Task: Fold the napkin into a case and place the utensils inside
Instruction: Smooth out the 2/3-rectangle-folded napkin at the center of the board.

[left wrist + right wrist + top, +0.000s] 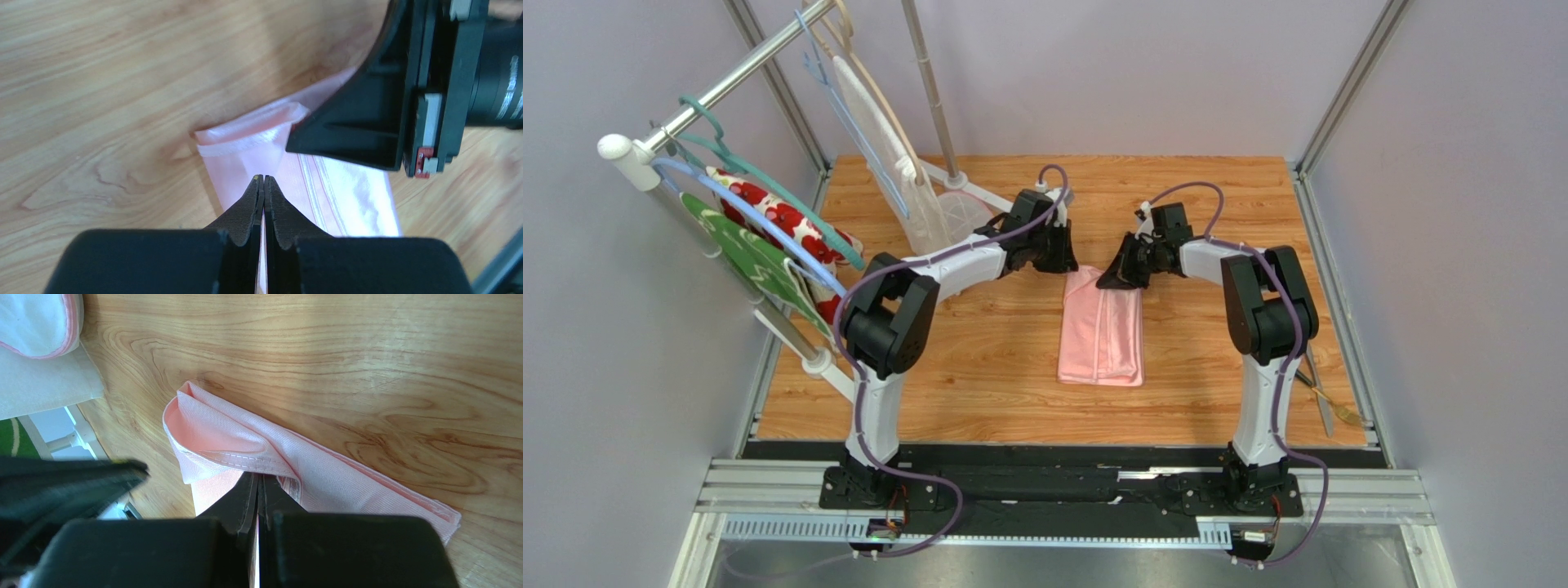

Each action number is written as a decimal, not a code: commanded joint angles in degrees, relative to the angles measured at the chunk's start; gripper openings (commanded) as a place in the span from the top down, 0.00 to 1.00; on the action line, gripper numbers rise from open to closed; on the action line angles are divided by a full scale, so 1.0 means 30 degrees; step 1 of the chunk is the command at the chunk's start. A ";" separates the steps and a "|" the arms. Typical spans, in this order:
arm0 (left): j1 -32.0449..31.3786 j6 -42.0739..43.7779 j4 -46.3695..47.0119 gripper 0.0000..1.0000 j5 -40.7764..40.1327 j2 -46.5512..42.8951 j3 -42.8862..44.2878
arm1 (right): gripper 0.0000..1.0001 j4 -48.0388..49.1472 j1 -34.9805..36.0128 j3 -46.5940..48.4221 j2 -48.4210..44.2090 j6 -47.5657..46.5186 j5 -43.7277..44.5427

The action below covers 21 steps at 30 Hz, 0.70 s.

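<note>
I find the napkin [1101, 331] at the centre of the overhead frame. It lies on the wooden bench [928, 368] folded into a narrow, layered pink rectangle with its long axis running up and down the picture. Both arms reach inward to its upper end. The left end effector [264, 180] is clenched: in its wrist view the fingers meet tip to tip directly over the pink cloth, just inside the folded top corner. A thin pale strip of fabric shows between them, but they hold nothing. The right end effector [258, 478] is likewise clenched and is grasping the napkin. In its wrist view the stitched hem rises off the bench straight into the closed tips, forming a raised, open fold at centre left of that frame. The rest of the cloth lies flat and runs toward the lower right. In the left wrist view the black body of the right unit fills the upper right of the frame, just beside the left fingertips. The utensils [1326, 395] lie at the right edge of the overhead frame, well apart from the napkin, as slim metal pieces, one of them yellowish. At the upper left a rail carries hangers with a green cloth [750, 257] and a white cloth with red flowers [775, 214].
</note>
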 commanded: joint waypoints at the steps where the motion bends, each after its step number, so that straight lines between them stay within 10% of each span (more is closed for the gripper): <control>1: 0.0776 -0.2996 0.3270 0.95 0.2604 -0.0551 -0.1140 | 1.00 0.0212 -0.0031 0.0170 0.0565 -0.0707 0.0464; 21: 0.0778 -0.2500 0.5590 1.00 0.2224 0.1149 -0.3251 | 1.00 0.0065 -0.0002 0.0171 0.0302 -0.0648 0.0112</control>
